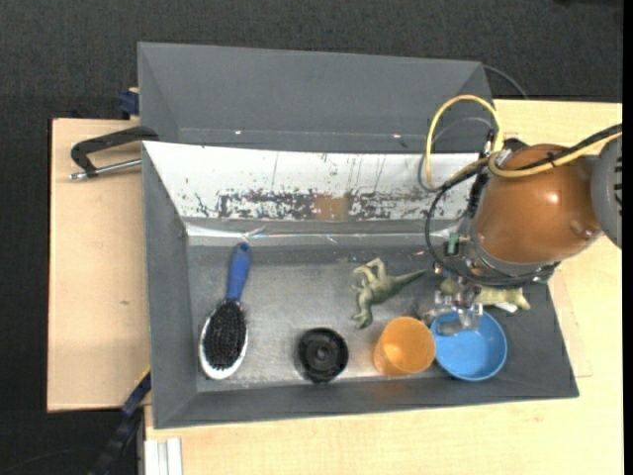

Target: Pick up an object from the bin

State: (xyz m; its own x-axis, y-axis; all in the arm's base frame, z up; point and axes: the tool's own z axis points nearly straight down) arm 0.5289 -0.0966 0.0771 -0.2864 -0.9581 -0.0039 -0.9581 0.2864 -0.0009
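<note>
While the gripper [457, 310] hangs over the blue bowl [477, 352] in the bin [168, 295], nothing looks lifted; its jaw state cannot be told.

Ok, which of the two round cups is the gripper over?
The blue cup, rightmost in the bin: the gripper is above its upper left rim. The orange cup stands left of it.

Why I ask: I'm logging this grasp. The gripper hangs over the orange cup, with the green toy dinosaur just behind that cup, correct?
Not quite: the camera view shows the gripper over the blue bowl, right of the orange cup. The green toy dinosaur does lie just behind that cup.
</note>
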